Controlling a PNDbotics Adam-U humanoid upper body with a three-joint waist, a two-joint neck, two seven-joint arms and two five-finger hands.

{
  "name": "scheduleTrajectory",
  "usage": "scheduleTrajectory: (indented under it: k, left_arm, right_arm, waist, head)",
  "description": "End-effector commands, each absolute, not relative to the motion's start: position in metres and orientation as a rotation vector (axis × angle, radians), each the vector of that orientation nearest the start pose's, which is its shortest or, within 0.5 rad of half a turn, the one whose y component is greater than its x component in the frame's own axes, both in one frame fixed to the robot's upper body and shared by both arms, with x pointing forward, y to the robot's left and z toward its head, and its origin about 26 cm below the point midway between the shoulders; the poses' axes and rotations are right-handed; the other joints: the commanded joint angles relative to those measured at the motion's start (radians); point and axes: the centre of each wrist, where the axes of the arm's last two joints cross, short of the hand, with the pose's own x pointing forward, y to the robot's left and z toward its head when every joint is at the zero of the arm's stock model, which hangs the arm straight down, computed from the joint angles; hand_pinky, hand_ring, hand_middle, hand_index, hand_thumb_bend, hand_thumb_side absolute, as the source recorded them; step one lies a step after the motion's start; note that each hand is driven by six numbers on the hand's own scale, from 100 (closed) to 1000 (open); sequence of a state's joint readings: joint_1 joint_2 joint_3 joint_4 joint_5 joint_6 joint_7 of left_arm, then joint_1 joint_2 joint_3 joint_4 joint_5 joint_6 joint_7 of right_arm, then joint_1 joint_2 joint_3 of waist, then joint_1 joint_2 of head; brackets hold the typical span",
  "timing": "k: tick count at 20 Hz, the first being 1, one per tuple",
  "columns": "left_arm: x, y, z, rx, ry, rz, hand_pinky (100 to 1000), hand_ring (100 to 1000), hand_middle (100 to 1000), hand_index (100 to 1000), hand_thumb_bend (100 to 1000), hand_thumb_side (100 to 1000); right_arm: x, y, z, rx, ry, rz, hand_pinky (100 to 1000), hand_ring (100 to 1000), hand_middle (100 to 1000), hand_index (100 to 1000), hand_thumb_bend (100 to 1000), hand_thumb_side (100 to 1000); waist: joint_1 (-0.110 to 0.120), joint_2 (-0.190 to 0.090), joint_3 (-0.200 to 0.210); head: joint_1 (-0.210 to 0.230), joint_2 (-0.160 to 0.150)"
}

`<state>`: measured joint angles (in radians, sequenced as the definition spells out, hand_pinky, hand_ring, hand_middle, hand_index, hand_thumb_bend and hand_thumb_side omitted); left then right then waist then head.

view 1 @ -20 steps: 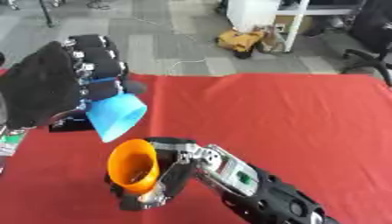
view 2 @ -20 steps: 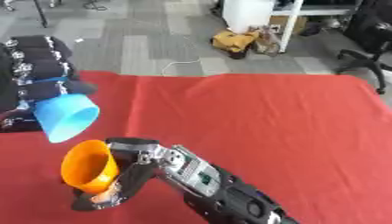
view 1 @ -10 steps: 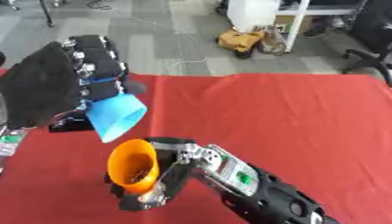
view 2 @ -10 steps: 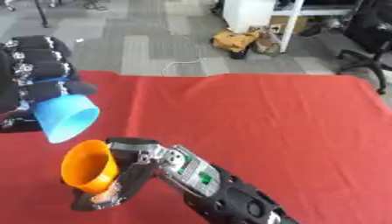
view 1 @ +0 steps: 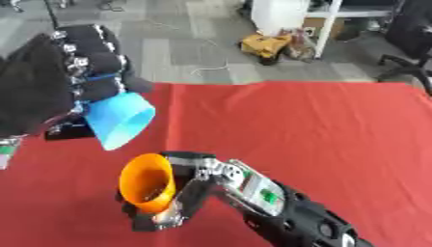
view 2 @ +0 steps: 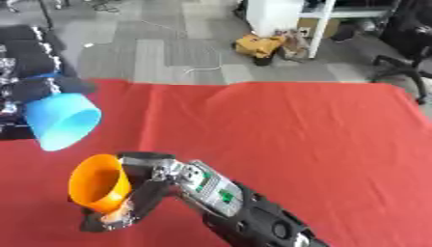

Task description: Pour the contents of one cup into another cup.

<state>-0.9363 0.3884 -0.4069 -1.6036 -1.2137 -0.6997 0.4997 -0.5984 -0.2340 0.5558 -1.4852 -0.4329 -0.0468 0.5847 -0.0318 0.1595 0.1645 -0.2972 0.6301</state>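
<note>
A light blue cup (view 1: 120, 118) hangs tilted in the air, mouth turned down and to the right, with my left hand (view 1: 50, 91) curled round its base. Just below it an orange cup (view 1: 148, 182) leans with its mouth toward the left, and dark bits show inside it. My right hand (view 1: 182, 193) is wrapped round the orange cup from the right, low over the red table (view 1: 303, 125). The blue cup's rim sits a little above and left of the orange rim, apart from it.
A black part of my left hand shows beside the blue cup. Beyond the table's far edge are grey floor, a yellow-brown heap (view 1: 270, 46), a white unit and office chairs at the right.
</note>
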Motion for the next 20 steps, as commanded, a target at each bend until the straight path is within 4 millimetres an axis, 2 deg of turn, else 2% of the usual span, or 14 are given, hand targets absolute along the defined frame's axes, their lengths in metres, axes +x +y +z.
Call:
scheduleTrajectory:
  k: [1, 6, 9, 10, 11, 17, 18, 19, 20]
  left_arm:
    - [0.371, 0.133, 0.299, -0.607, 2.169, 1.053, 546, 428, 417, 652, 651, 100]
    - [0.377, 0.126, 0.277, -0.531, 2.103, 1.209, 545, 417, 406, 652, 678, 100]
    - [0.384, 0.129, 0.268, -0.533, 2.122, 1.238, 540, 411, 401, 650, 674, 100]
    - [0.386, 0.131, 0.266, -0.540, 2.141, 1.233, 539, 409, 399, 650, 672, 100]
    - [0.387, 0.133, 0.265, -0.547, 2.165, 1.227, 537, 407, 397, 649, 671, 100]
    - [0.392, 0.151, 0.260, -0.592, 2.363, 1.175, 522, 373, 365, 643, 655, 100]
    - [0.392, 0.154, 0.259, -0.601, 2.399, 1.164, 517, 348, 344, 641, 649, 100]
    - [0.391, 0.158, 0.258, -0.611, 2.439, 1.151, 516, 342, 338, 640, 648, 100]
    - [0.391, 0.161, 0.257, -0.614, 2.474, 1.143, 510, 323, 312, 637, 643, 100]
  right_arm:
    - [0.361, -0.109, 0.122, 0.980, -1.649, 1.131, 726, 551, 418, 667, 343, 100]
    - [0.361, -0.110, 0.119, 0.974, -1.643, 1.126, 726, 551, 418, 667, 343, 100]
    - [0.363, -0.113, 0.114, 0.953, -1.642, 1.116, 725, 551, 416, 667, 342, 100]
    - [0.365, -0.115, 0.112, 0.935, -1.645, 1.108, 725, 550, 417, 666, 241, 100]
    - [0.366, -0.119, 0.109, 0.911, -1.650, 1.099, 725, 550, 414, 666, 341, 100]
    - [0.383, -0.161, 0.073, 0.636, -1.697, 0.965, 722, 561, 418, 676, 342, 100]
    - [0.385, -0.169, 0.069, 0.578, -1.717, 0.935, 725, 616, 445, 703, 259, 100]
    - [0.388, -0.178, 0.065, 0.507, -1.745, 0.902, 727, 630, 449, 709, 352, 100]
    - [0.389, -0.184, 0.062, 0.447, -1.770, 0.879, 746, 711, 492, 759, 373, 100]
  waist:
    - [0.004, -0.020, 0.000]
    - [0.004, -0.019, -0.001]
    - [0.004, -0.018, 0.000]
    - [0.004, -0.018, 0.001]
    - [0.005, -0.018, 0.001]
    - [0.007, -0.019, 0.000]
    - [0.008, -0.019, -0.001]
    - [0.009, -0.019, -0.002]
    - [0.010, -0.019, -0.002]
  head:
    - [-0.003, -0.007]
    - [-0.002, -0.006]
    - [-0.004, -0.005]
    - [-0.003, -0.005]
    - [-0.003, -0.005]
    - [0.000, -0.008]
    - [0.000, -0.009]
    - [0.000, -0.009]
    - [0.001, -0.009]
